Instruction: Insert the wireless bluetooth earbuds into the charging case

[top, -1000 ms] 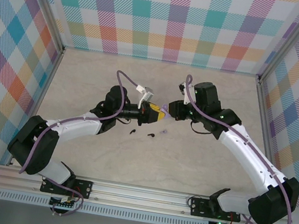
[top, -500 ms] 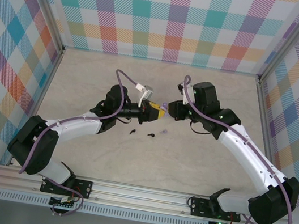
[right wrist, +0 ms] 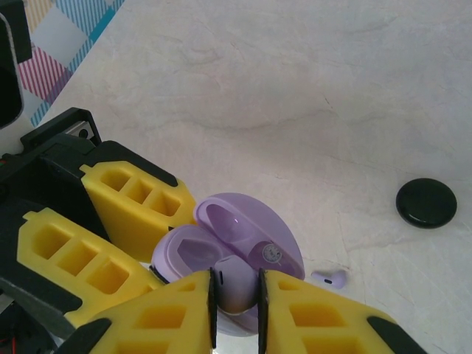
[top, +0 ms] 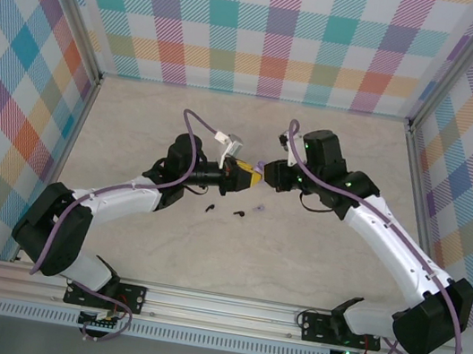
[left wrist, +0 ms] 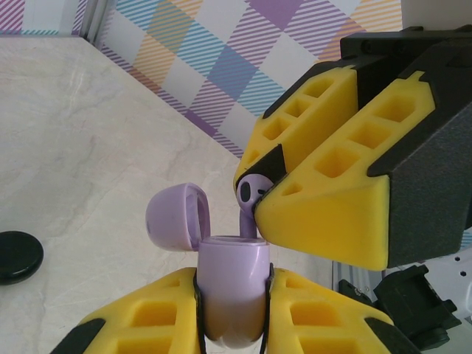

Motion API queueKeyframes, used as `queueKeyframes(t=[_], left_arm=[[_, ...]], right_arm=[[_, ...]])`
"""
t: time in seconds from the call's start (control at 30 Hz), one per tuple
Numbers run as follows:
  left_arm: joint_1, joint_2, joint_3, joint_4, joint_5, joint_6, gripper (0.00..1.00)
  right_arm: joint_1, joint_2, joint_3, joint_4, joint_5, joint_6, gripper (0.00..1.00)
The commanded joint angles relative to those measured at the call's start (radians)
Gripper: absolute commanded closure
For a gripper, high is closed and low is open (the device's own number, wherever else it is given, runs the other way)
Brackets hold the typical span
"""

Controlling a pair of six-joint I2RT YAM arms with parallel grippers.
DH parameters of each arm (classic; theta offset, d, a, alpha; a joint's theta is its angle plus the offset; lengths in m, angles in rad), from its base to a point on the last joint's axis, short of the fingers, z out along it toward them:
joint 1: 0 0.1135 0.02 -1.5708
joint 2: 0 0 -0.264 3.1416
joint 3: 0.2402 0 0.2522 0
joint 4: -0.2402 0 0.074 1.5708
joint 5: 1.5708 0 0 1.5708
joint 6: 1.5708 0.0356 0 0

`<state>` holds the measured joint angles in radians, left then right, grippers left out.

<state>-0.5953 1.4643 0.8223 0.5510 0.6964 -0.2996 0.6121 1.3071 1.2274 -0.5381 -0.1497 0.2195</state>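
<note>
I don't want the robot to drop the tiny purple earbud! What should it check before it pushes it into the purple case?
1. Lilac case clamped in the left hand: ok.
2. Lid flipped open: ok.
3. Lilac earbud pinched in the right hand: ok.
4. Earbud above the case opening, stem pointing down: ok.
5. Stem lined up with its slot: cannot tell, the case rim hides the tip.
6. Second lilac earbud already in the case: not ok, it lies on the table.
</note>
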Motion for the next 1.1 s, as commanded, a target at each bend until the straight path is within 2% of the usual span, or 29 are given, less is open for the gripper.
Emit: queueKeyframes(t=[0.0,0.33,0.53,0.83,1.07], left_arm=[[-0.009,0.001,0.036,0.035,-0.018,-0.013,0.93],[-0.009,-0.025,0.024,0.061,-0.018,-0.009,0.93],[-0.009,-0.036,0.014,0.075,-0.019,-0.007,0.94],[-0.009,-0.057,0.004,0.073,-0.023,0.004,0.94],[-0.009,-0.1,-0.005,0.016,-0.035,0.057,0.94]], right_arm=[[0.009,0.018,0.033,-0.02,-0.066,-0.008,0.76],[0.009,0.018,0.053,-0.017,-0.088,0.008,0.68],[0.01,0.013,0.071,-0.021,-0.084,0.019,0.57],[0.01,-0.011,0.096,-0.037,-0.047,0.032,0.47],[0.009,-0.052,0.119,-0.051,-0.019,0.053,0.47]])
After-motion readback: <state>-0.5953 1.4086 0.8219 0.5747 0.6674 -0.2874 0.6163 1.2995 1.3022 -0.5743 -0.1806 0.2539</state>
